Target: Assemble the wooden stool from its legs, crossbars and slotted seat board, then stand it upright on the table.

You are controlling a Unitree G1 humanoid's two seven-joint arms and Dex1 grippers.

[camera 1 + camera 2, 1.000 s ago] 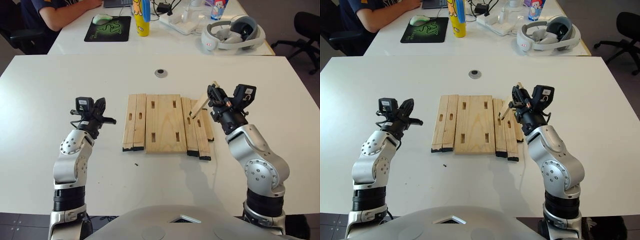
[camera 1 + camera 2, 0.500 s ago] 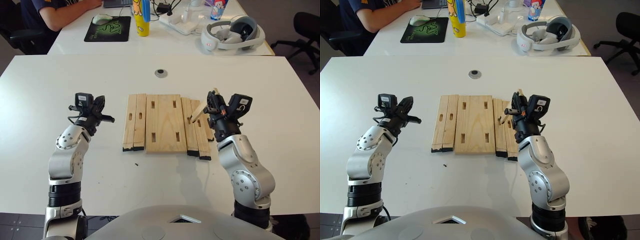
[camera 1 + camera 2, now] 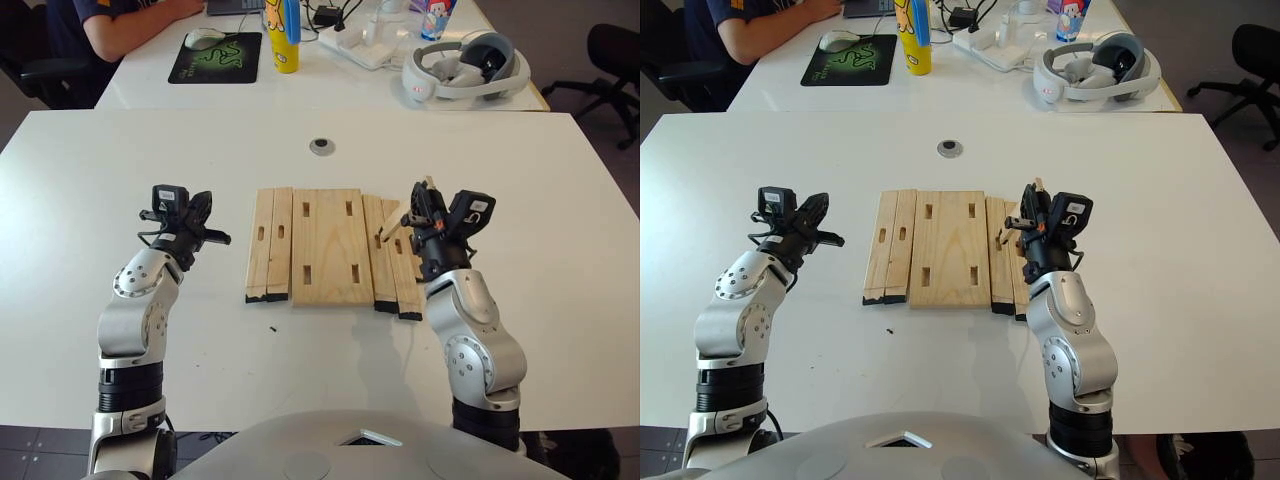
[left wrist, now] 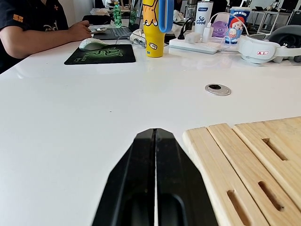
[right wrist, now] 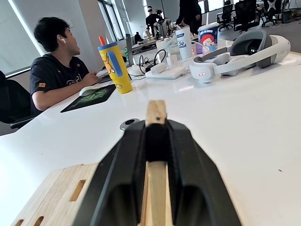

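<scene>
In the left eye view, the seat board (image 3: 325, 245) lies flat on the table (image 3: 120, 160) with its four slots up. The left legs (image 3: 270, 243), two slotted planks, touch its left edge, and the right legs (image 3: 392, 272) lie against its right edge. The right gripper (image 3: 420, 205) is above the right legs, beside the board. It pinches a crossbar (image 3: 398, 218), which is tilted with its lower end toward the board. The left gripper (image 3: 203, 233) hangs well to the left of the board, beyond the left legs.

The right eye view gives the same layout. The lower end of the crossbar is just over the right legs; I cannot tell if it touches them.

In the left wrist view, the fingers are pressed together with only a thin seam between them and nothing held. Their tip points at bare table, just left of the near corner of the left legs.

In the right wrist view, the fingers are closed on the crossbar. It runs straight between them, and its far end sticks out past the tips.

I judge that the step in hand is carrying this crossbar to a leg slot. To do it well, the pinch should be firm. The lower end should rise clear of the right legs first, so that it does not drag them against the board. Then the bar must be turned in line with the slot before it is pushed in. The empty left gripper would probably need to steady the leg, because loose planks may slide.
</scene>
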